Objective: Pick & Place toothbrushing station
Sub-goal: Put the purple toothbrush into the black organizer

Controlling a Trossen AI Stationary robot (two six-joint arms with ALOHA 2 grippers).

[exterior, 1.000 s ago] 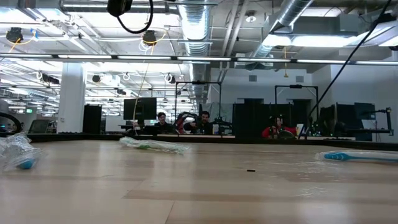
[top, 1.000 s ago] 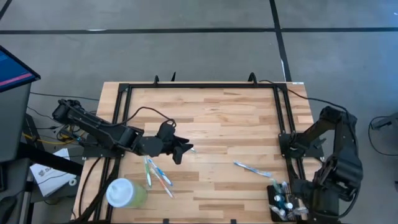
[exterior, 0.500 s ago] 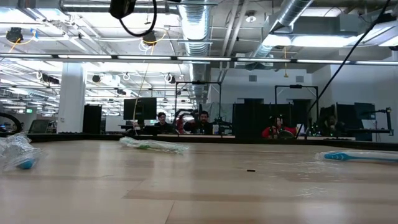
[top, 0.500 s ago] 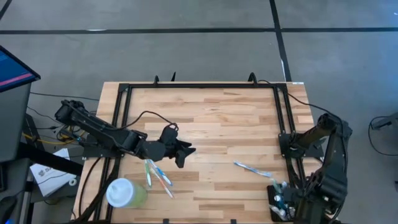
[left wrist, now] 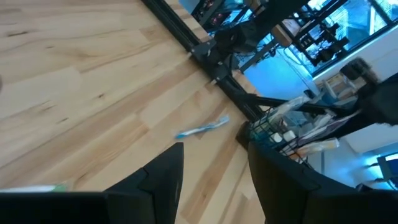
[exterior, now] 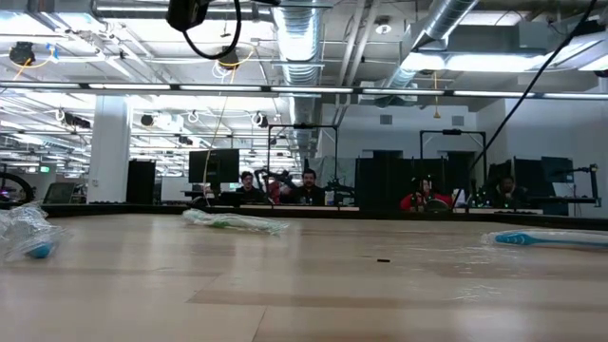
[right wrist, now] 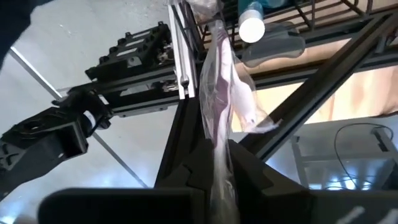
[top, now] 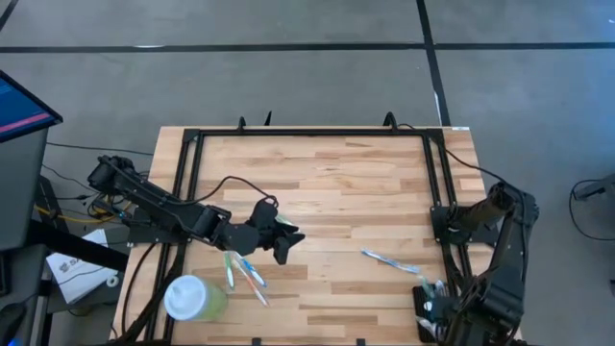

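Right hand is down at the near right corner of the surface, beside the toothbrushing station, its fingers pressed together on a clear plastic wrapper that rises between them. The toothbrushing station, a black slotted holder stuffed with small items, sits at that corner just inside the black frame rail. Left hand hovers over the near-left part of the surface with fingers spread and nothing between them. Just beside it lie several wrapped toothbrushes, and a pale green cup stands nearer the edge. Another wrapped toothbrush lies near the station.
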